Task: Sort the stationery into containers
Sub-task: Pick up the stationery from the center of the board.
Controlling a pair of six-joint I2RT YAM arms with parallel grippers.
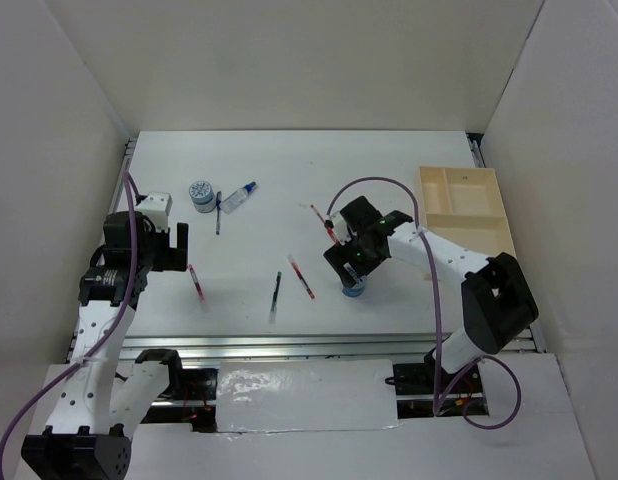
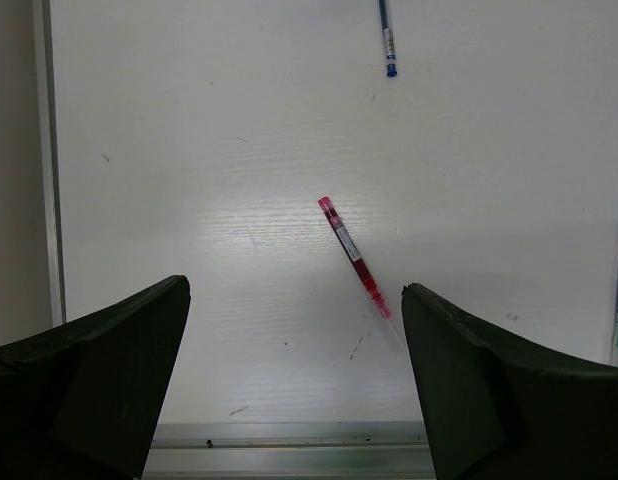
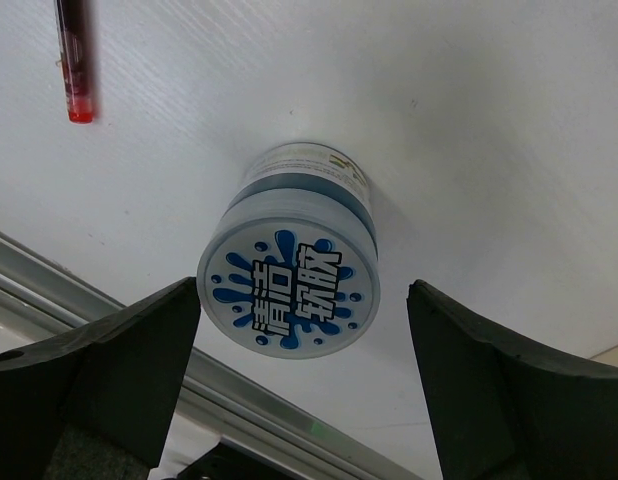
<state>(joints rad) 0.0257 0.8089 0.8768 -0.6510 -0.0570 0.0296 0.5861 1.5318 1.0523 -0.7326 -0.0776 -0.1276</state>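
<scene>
Right gripper [image 1: 351,268] hangs over the round tub [image 3: 289,290], jaws released and spread, one finger on each side of it. There is clear daylight only on the right side in the right wrist view, so no grip yet. The tub stands upright on the table [image 1: 289,160] near the front edge, well apart from the tray [image 1: 467,178] at the far right. A red pen [image 3: 74,60] lies just beyond it.

Handling of the tub:
- It looks like rigid plastic and probably light, so it shouldn't crush.
- The blue-and-white lid is slightly wider than the body. Pinch across the full diameter at the lid rim or just under it.
- The wall is smooth and curved, so an off-centre pinch will likely squirt it sideways. Centre the fingers first.
- I can't tell whether the lid is seated tight, so I wouldn't rely on the lid alone.

Left gripper [image 2: 296,300] is also open and holds nothing. It is poised above another red pen [image 2: 354,260], which lies diagonally on the table between the fingers' line but apart from both.

Handling of the pens:
- They are thin, stiff, light and prone to rolling.
- Take one mid-barrel with the jaws square to the axis, low to the table.

The second tub [image 1: 201,195] and the bottle [image 1: 239,197] sit far left, outside the tray.
</scene>
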